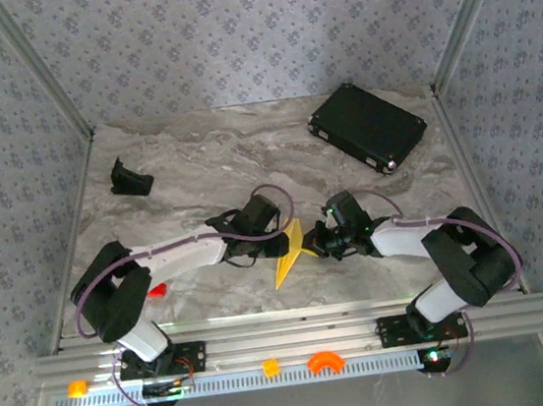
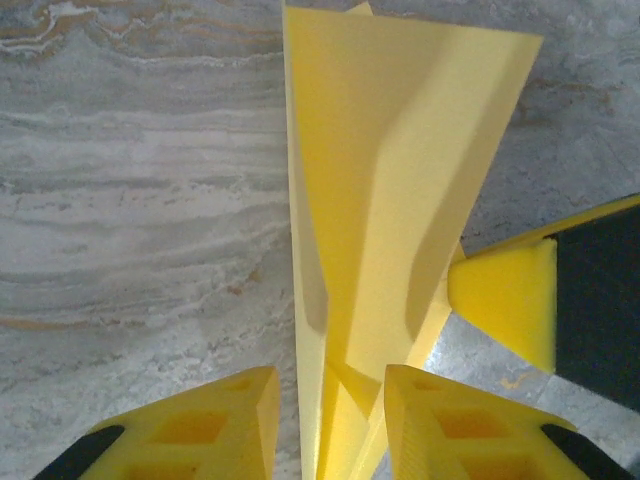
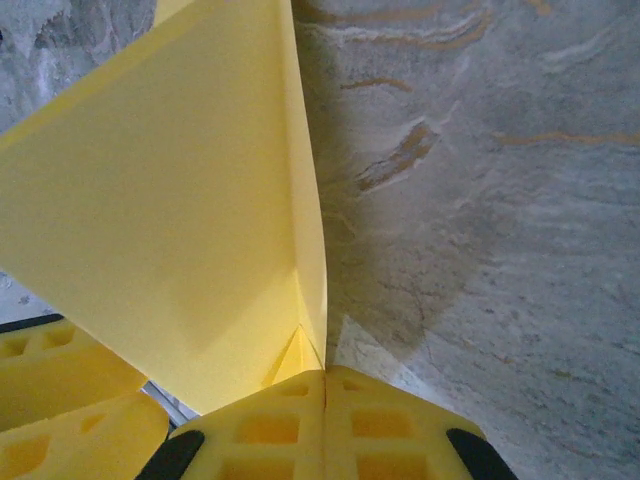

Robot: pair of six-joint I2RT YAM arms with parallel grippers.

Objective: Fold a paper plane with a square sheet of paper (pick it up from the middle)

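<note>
Robot test cell in a lab, not a home or shop. The left arm and right arm are bolted to an alu rail along the near edge of the table (marble-look top). Slim alu posts rise at the far left and far right corners, w/ grey patterned wall panels closing the left, far and right sides. Purple cables loop along both arms. Small orange plastic bits lie on the near ledge.
</note>
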